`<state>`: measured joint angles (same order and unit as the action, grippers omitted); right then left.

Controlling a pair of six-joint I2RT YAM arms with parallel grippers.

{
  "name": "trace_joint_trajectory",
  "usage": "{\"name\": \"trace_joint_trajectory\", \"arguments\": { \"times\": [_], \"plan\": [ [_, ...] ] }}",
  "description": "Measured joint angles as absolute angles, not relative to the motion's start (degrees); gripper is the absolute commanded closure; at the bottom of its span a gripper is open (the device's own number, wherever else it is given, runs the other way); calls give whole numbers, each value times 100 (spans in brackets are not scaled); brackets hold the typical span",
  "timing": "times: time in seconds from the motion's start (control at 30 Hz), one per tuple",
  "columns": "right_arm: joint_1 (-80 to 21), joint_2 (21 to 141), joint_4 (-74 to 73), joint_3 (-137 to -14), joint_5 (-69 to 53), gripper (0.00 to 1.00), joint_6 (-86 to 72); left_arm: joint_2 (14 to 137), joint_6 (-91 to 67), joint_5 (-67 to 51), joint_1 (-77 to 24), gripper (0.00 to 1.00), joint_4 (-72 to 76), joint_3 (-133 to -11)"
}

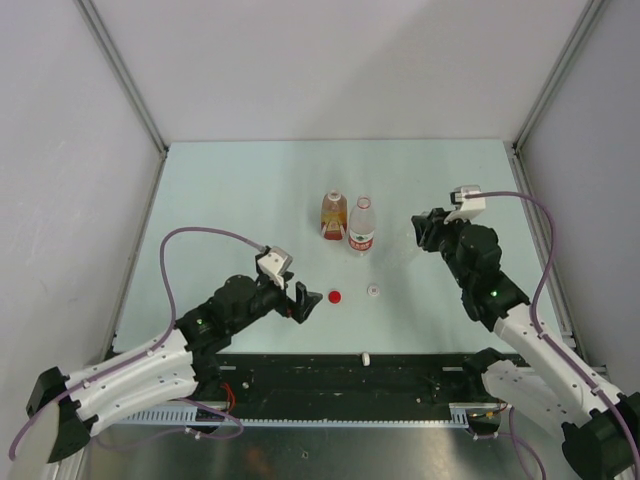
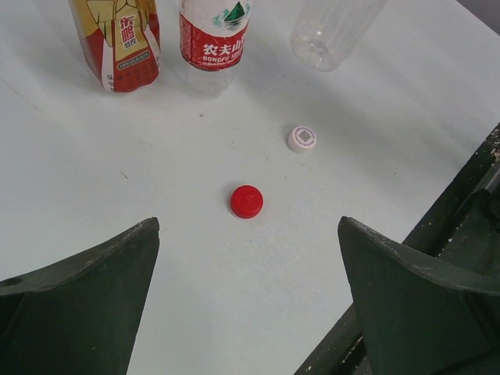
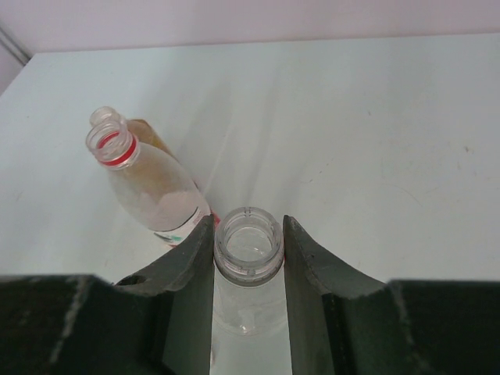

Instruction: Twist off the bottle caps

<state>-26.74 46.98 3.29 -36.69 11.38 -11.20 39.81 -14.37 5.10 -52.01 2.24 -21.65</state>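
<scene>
Bottles: three, all upright on surface, mid to far part.
Amber bottle: left one of the close pair, touching or just beside labelled bottle; can't tell which. Top cut off in left wrist view. Right wrist view shows only a brown sliver behind labelled bottle. Capped or not: can't tell.
Labelled bottle: red-and-white label, mouth open, red ring on neck (right wrist view). Upper half out of frame in left wrist view.
Plain bottle: mouth open, no cap on it. Neck sits betw. the two fingers of right hand; body below partly hidden by them. Barely visible in top view, clear plastic against pale surface. Only lower body shows in left wrist view.
Right hand: closed on plain bottle's neck, one finger against each side just under the rim; stands right of the pair.
Left hand: spread wide, nothing in it, low over near part of surface. Its fingers frame red cap in wrist view, neither touching it.
Red cap: flat on surface, just right of left hand, nearer than the bottles and apart from them.
White cap: flat on surface, right of red cap, near but not touching. Print on top, too small to read.
White speck: at near edge of surface by black rail. Cap-like, but too small to be sure.
</scene>
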Motion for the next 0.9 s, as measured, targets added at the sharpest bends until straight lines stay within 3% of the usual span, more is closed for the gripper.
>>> {"name": "trace_joint_trajectory", "arguments": {
  "times": [0.5,0.67,0.9],
  "plan": [
    [-2587,5411,738,-3680,2320,92,-893,4069,-1389,537,-5201,1,209,-2128],
    [-2565,5710,801,-3680,2714,88,-941,3964,-1391,532,-5201,1,211,-2045],
    [-2561,5817,775,-3680,2871,40,-1041,3898,-1396,519,-5201,1,207,-2034]
  ]
}}
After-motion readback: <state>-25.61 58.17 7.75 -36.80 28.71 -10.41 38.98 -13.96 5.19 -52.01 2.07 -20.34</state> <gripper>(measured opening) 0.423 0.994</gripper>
